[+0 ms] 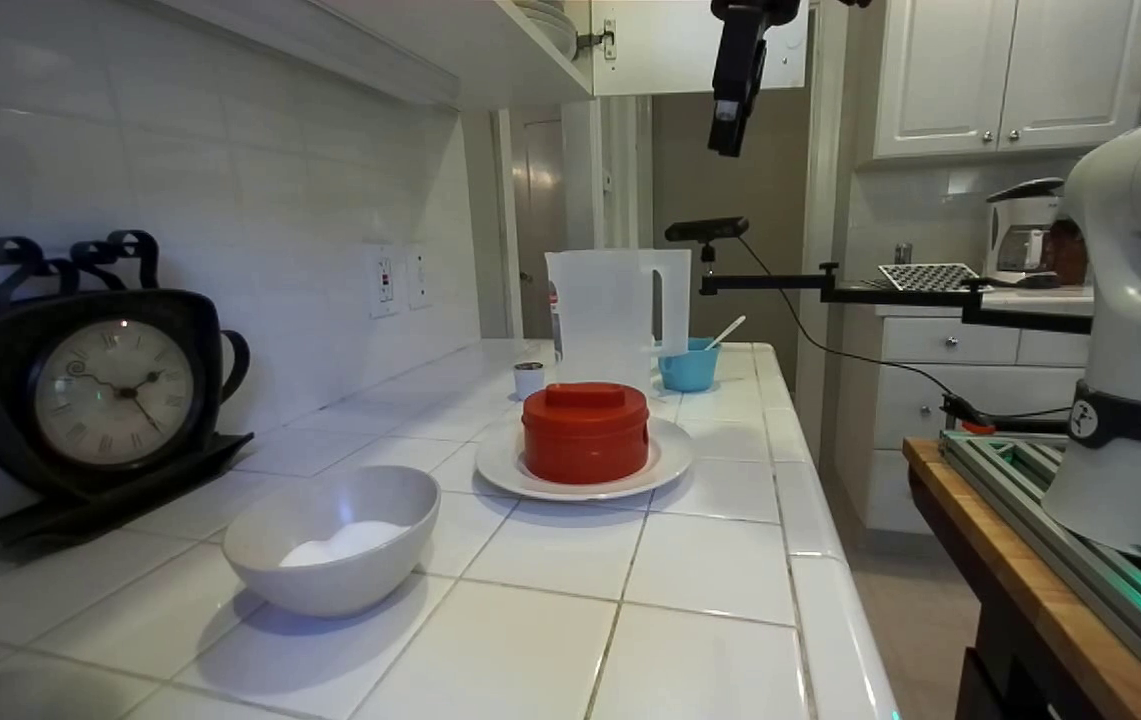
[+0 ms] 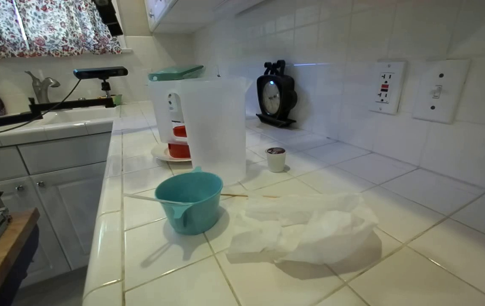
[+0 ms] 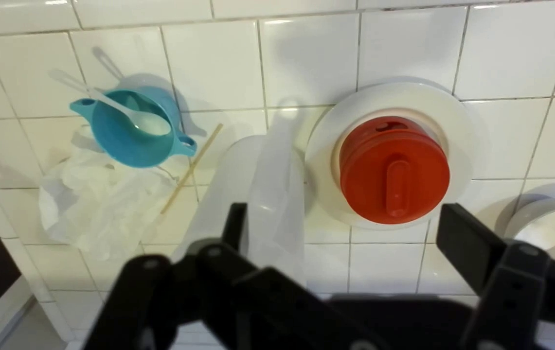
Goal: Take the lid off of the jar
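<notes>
**Red plastic lid (image 3: 394, 170) on a white plate (image 1: 498, 462), off the translucent jar (image 1: 600, 320)**

Lid: red plastic, round and squat; raised, round-ended bar across the top, small opening in the side wall. Sits on the plate, bar uppermost, near the jar.

Plate: white, round, shallow, with a broad smooth rim.

Jar: tall, straight-sided plastic, whitish and frosted in look, with an angular loop handle. Stands upright on the table (image 1: 700, 560), between plate and cup (image 2: 189, 214).

Table: glossy white tiles, darker grout lines, rounded glazed edge.

Cup: blue, smooth, round-walled, a small spout at one side and a short tab handle at the other. A white spoon (image 3: 151, 122) leans in it, handle over the rim.

Stick (image 3: 191, 169): slim, straight, light brown; lies between cup and jar.

Sheet (image 2: 323, 238): thin, white, crumpled, just beside the cup; whether paper or film cannot be told.

Pod (image 2: 276, 162): small, white, tapering, brown on top; near the jar.

Bowl (image 1: 330, 585): pale, deep, smooth-walled; near the plate. Holds rounded white contents (image 1: 350, 540), nature unclear.

Clock (image 1: 115, 390): black frame with scrolled top, round pale dial; set near the tiled wall (image 1: 280, 180).

End effector (image 3: 345, 231): black, angular, its flat-faced fingers spread wide in the wrist view. In an exterior view it hangs high, well apart from lid and jar.
</notes>
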